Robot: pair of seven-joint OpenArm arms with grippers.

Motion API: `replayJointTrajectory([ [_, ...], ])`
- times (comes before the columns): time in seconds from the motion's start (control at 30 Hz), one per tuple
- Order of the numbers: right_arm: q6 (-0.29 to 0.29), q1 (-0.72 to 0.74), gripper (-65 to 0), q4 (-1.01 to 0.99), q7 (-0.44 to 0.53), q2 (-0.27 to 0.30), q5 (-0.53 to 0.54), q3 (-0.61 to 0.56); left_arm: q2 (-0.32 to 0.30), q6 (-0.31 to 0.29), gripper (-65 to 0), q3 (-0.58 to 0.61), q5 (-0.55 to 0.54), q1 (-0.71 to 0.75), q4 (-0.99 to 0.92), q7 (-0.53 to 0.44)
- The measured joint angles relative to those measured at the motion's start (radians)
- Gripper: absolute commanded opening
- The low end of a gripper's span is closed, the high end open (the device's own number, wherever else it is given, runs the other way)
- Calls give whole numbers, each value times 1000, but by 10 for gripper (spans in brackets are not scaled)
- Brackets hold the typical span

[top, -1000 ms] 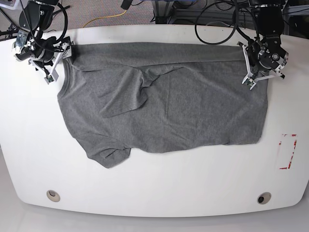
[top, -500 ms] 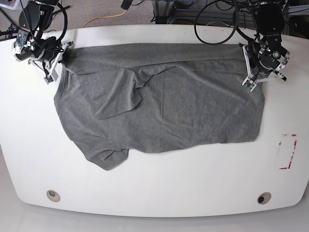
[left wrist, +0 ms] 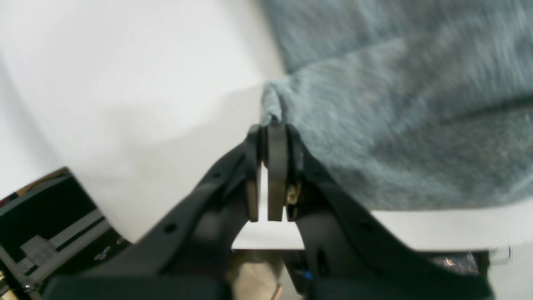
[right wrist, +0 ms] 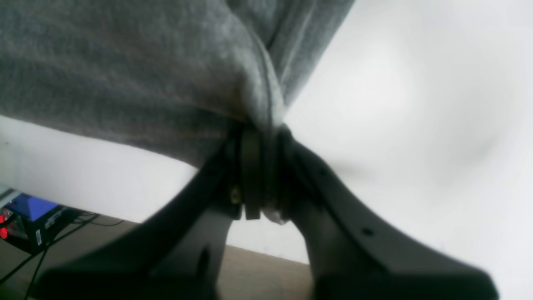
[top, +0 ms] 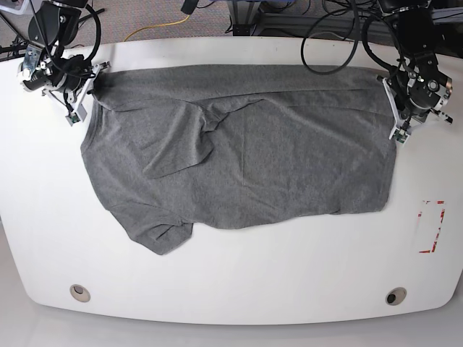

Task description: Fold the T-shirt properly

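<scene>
Right gripper (top: 72, 94): having just closed, it is now pinching the T-shirt (top: 246, 152) shoulder at the table's (top: 231, 289) near right corner
Left gripper (top: 400, 129): clamping the hem, having drawn it outward toward the left edge
Meaning: likely both corners secured for folding
T-shirt: lying spread across the near half, sleeve rumpled

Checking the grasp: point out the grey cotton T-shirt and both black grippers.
grey cotton T-shirt (top: 275, 159), base view, flat middle of the fabric.
left gripper (left wrist: 270, 129), left wrist view, fingertips pinching cloth.
right gripper (right wrist: 258, 131), right wrist view, fingertips pinching cloth.
</scene>
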Motion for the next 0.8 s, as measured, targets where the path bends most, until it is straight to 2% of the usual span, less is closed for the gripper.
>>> replayJointTrajectory([
  [0.27, 0, 0, -606, 0, 0, 0, 1, 0, -47, 0, -650, 18, -8, -52, -2, -3],
  [0.5, 0, 0, -606, 0, 0, 0, 0, 0, -146, 0, -650, 50, -3, -64, -2, -2],
  [0.77, 0, 0, -601, 0, 0, 0, 0, 0, -168, 0, -649, 56, -4, -73, -2, 1],
  [0.8, 0, 0, -599, 0, 0, 0, 0, 0, -168, 0, -624, 56, -5, -76, -2, 3],
])
